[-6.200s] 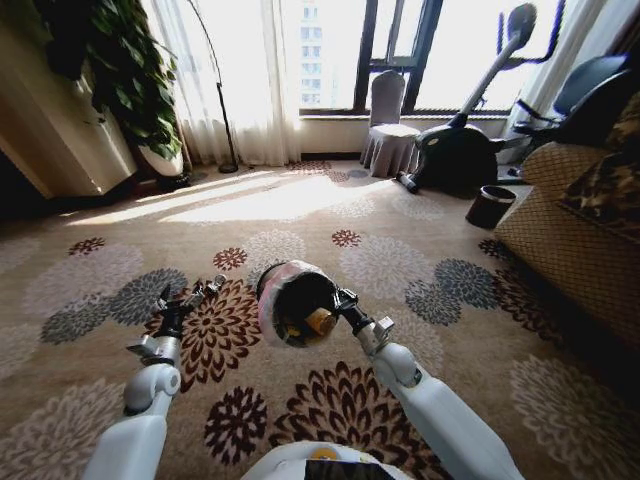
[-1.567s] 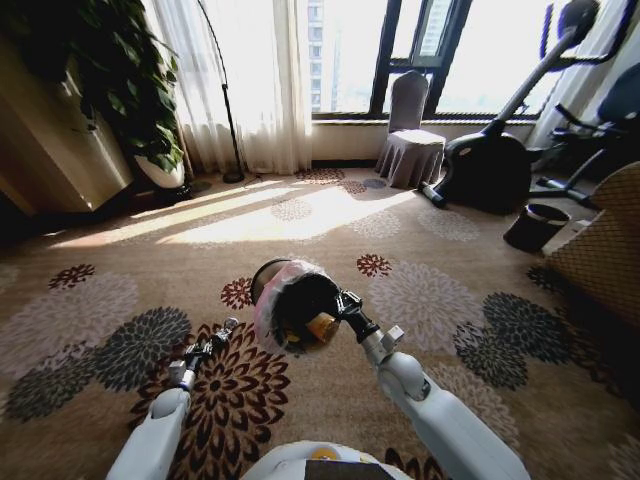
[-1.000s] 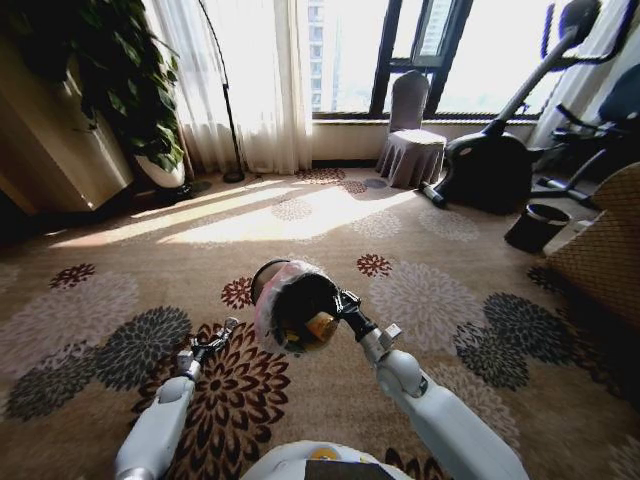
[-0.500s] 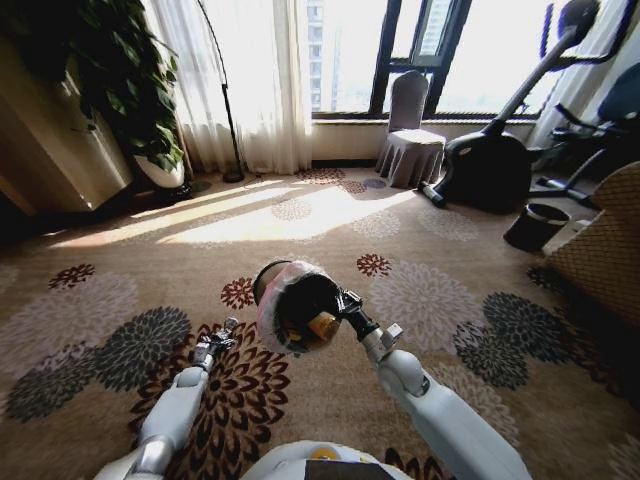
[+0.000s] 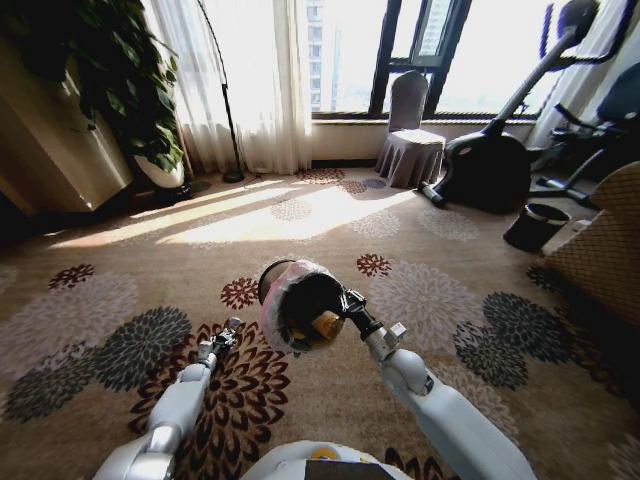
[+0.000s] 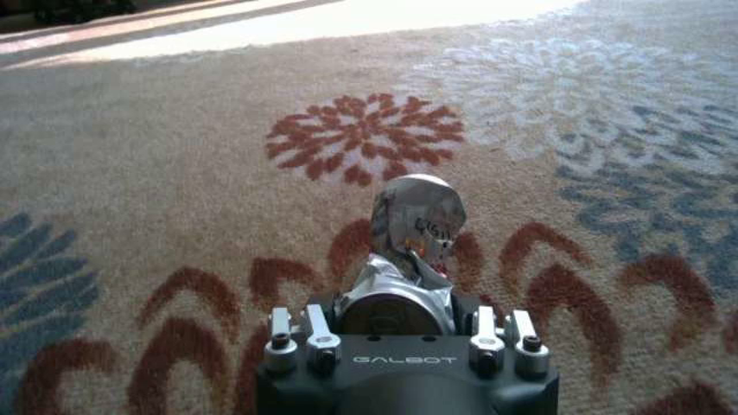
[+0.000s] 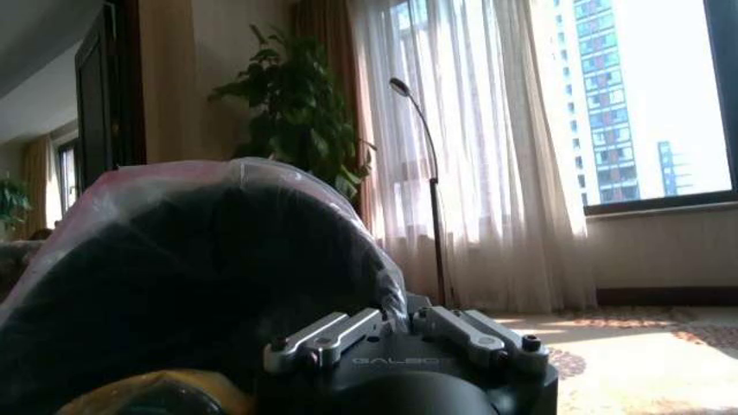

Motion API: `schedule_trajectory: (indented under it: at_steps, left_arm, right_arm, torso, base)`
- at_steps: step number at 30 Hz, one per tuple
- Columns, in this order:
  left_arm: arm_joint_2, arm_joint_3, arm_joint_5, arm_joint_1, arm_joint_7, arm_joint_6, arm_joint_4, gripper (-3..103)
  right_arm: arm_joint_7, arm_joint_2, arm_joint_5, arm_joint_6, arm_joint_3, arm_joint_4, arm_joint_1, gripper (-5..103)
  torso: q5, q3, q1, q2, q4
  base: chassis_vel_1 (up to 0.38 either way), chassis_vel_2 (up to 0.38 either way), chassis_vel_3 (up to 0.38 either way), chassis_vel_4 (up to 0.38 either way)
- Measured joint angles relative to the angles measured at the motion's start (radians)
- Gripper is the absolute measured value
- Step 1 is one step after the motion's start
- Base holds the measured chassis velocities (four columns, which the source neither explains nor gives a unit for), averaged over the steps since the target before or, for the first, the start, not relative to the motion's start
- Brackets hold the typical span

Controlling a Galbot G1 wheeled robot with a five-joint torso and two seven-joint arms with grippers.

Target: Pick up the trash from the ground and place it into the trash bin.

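Out over the flowered carpet [image 5: 120,290], just ahead of my base, I've got both arms busy. My right gripper [image 5: 347,300] is clamped on the rim of the trash bin [image 5: 300,305], holding it up off the floor and tipped so its mouth faces back toward me. You can see the pale pinkish bag puffed over the rim, and some yellowish scrap [image 5: 324,324] already sitting inside. From the right wrist camera the bin's black wall [image 7: 173,285] sits right against the fingers, so that grip looks solid.

My left gripper [image 5: 218,343] is lower and to the left of the bin, closing on a crumpled silvery wrapper [image 6: 413,226]. In the left wrist view the wad sticks straight out past my fingertips, long axis in line with the jaws, resting on the carpet.

So the bit that matters: the bin mouth lies to the right of and above my left gripper, near but clearly apart. Left arm is the one picking up the trash, right arm is carrying the target. My guess is the wrapper has to go up and rightward, over the bag's lip. Since the bin is tilted, I'd worry about the wad catching on that puffed plastic or sliding back out.
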State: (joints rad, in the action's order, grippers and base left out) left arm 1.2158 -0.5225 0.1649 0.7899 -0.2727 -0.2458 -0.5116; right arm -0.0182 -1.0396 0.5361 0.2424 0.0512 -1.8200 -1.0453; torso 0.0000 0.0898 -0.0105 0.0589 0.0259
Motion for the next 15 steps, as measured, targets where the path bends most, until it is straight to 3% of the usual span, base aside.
schedule_trajectory:
  at_steps: [3,8,15]
  left_arm:
    - [-0.001,0.0,0.024,0.029,0.0,0.003,-0.039,55]
    - [-0.004,0.0,0.047,0.053,-0.001,0.005,-0.075,55]
    - [-0.013,-0.016,0.196,0.138,0.0,0.032,-0.208,55]
  right_arm:
    - [0.0,-0.001,0.0,0.001,0.0,0.002,0.0,0]
    - [0.0,-0.002,-0.001,0.002,0.0,0.002,-0.001,0]
    - [0.0,-0.009,-0.003,0.002,0.0,0.002,-0.002,0]
  torso:
    - [0.0,0.0,0.0,0.0,0.0]
    - [0.0,0.0,0.0,0.0,-0.0001]
    - [-0.0002,0.0,0.0,0.0,-0.0001]
  base:
    - [0.0,0.0,0.0,0.0]
    - [0.0,0.0,0.0,0.0]
    - [0.0,0.0,0.0,0.0]
